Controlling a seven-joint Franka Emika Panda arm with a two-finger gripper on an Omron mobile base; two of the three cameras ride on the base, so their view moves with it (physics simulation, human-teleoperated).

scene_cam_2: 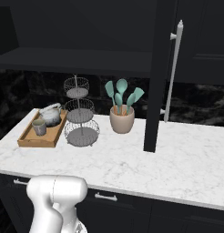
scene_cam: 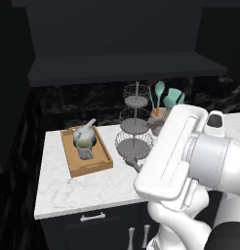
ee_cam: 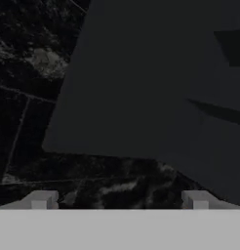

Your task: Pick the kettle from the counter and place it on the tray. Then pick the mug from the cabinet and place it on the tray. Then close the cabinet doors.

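1. Kettle and mug both sit in the tray, mug just in front of the kettle. I count both placements as done.
2. Tray is at the left end of the tabletop, beside the tiered wire basket stand; the utensil crock is on the stand's other side.
3. What's left: the cabinet doors. The right door stands swung out edge-on over the tabletop, its long silver handle facing right. Can't make out the left door's position in the dark.
4. Cabinet shelf looks bare from the left base view.
5. Gripper is fully spread and holding nothing. The hand view looks at a dark flat panel, probably a door face, with the fingertips short of it.
6. My read: two of three steps done, door closing not started.
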